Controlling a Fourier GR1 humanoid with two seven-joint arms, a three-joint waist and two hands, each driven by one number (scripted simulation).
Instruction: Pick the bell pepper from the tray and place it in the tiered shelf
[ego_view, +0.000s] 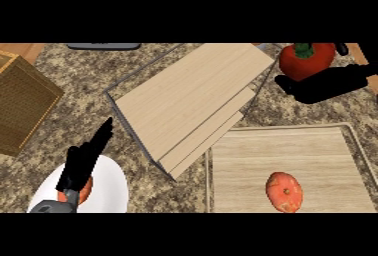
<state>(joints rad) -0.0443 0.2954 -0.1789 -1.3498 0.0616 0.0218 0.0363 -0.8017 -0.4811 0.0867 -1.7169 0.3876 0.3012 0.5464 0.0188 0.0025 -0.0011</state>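
Red bell pepper held in the right hand beyond the tiered shelf's far corner, clear of the wooden tray

Glossy, light and hollow, the pepper looks likely to slip and to dent if squeezed; the black fingers curl under its lower side, the sounder hold being round the broad body below the green stem. An orange, rough-skinned fruit remains on the tray. The shelf's stepped wooden boards lie just left of the pepper, their thin frame the nearest obstacle. The left hand rests over a white plate, fingers straight; a wicker basket sits on the granite counter
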